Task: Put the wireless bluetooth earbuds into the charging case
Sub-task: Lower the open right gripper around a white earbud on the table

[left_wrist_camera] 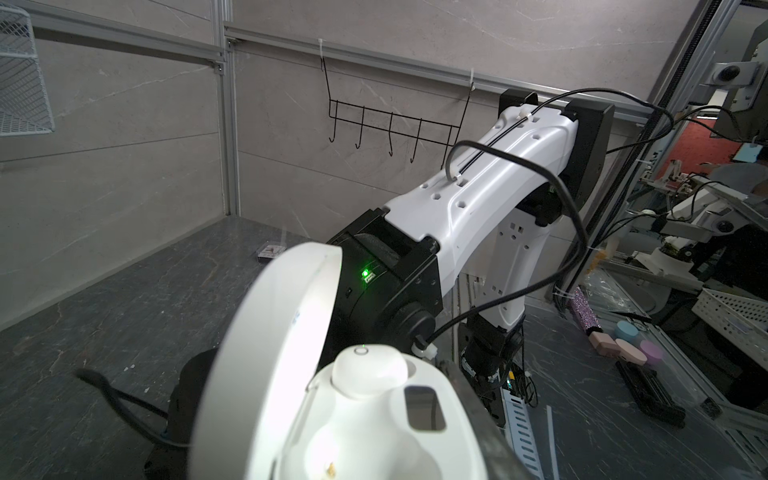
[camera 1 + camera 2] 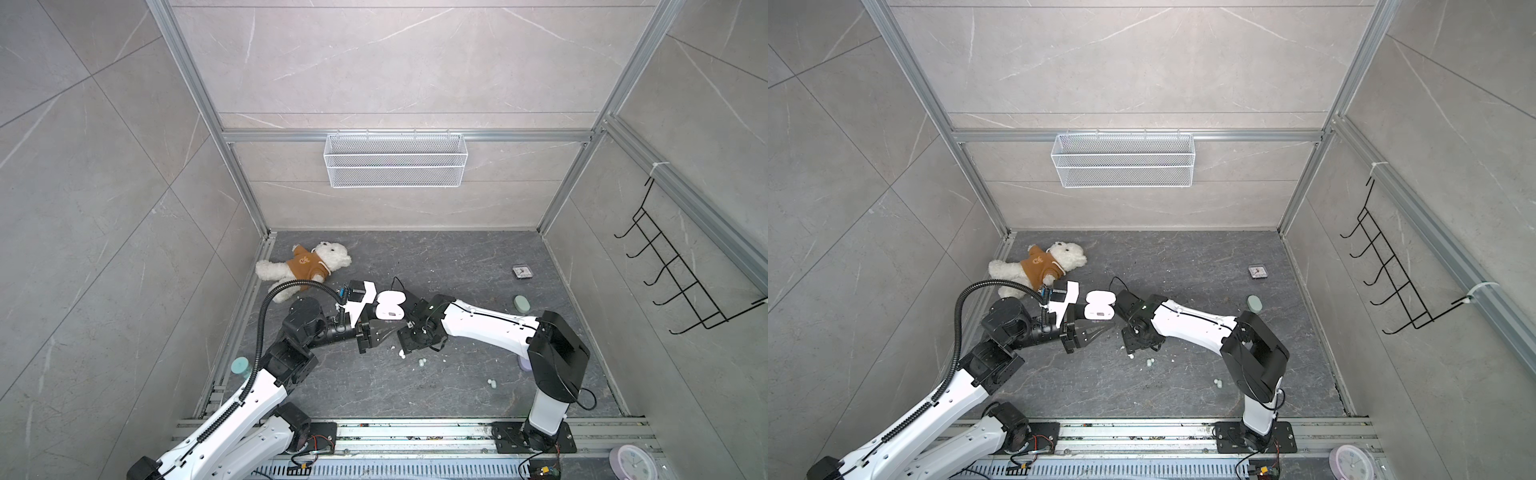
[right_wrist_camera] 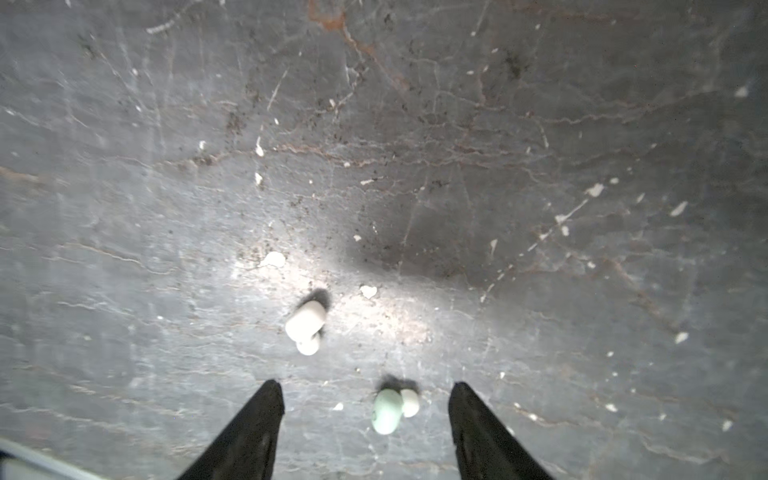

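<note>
White earbud (image 3: 305, 324) and mint earbud (image 3: 386, 411) lie loose on the desk (image 3: 540, 124), on the arm-base side of the charging case (image 2: 390, 309). One more pale bud lies further from the case, out toward my right arm's base. Each is a tiny smooth bean with a rounder nub at one end and no flat faces to grab.

The case is white, lid swung open, up off the desk and clamped in my left tool (image 2: 1105, 327). Seated white bud (image 1: 368, 370) fills one well. The well beside it (image 1: 332, 446) is empty.

My right tool (image 3: 365, 385) hangs over the desk with fingers spread, nothing held. The mint bud is between the tips, off centre toward one finger. The white one is just past them.

Step as I read it: pick the next bud.
- The empty well sits in a white case, so white is probably the match. Can't confirm.
- Centre on one bud only, drop straight down, close slowly across the bean's short axis.
- It's small and slick, so an off-centre pinch will likely squirt it out.
- Ignore the white crumbs (image 3: 272, 259) on the desk.

Teddy bear (image 2: 305, 266) lies beyond the case, far side, and is not in the way.
</note>
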Robot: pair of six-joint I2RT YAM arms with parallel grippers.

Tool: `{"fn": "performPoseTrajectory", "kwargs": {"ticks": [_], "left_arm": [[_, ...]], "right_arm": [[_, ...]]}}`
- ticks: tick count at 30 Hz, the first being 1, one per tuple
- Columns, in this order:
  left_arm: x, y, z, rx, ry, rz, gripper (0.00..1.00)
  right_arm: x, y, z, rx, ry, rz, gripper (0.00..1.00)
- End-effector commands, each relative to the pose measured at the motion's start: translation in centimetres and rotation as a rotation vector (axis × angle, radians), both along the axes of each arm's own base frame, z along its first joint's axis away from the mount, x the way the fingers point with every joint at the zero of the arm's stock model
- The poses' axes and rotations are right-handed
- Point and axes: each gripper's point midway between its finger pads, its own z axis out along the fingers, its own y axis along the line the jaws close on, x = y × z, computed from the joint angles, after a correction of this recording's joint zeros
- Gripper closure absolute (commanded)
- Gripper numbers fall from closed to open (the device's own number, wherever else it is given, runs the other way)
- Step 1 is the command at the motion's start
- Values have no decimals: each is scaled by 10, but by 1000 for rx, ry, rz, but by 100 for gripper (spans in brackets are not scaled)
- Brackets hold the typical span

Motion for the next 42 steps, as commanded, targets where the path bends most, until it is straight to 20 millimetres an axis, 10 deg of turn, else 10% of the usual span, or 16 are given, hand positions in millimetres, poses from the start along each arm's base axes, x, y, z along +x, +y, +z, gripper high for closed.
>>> {"fn": "performPoseTrajectory", "kwargs": {"ticks": [1, 12, 42], "left_arm": [[-7, 6, 21, -36, -65, 4, 83], [-17, 12, 21, -47, -67, -4, 83], [-19, 14, 21, -50, -79, 1, 82]], "right_arm": [[-11, 11, 9, 108, 134, -238, 35], [-3, 27, -20, 136, 187, -557, 56], [-5, 28, -58, 5, 235, -547, 66]]}}
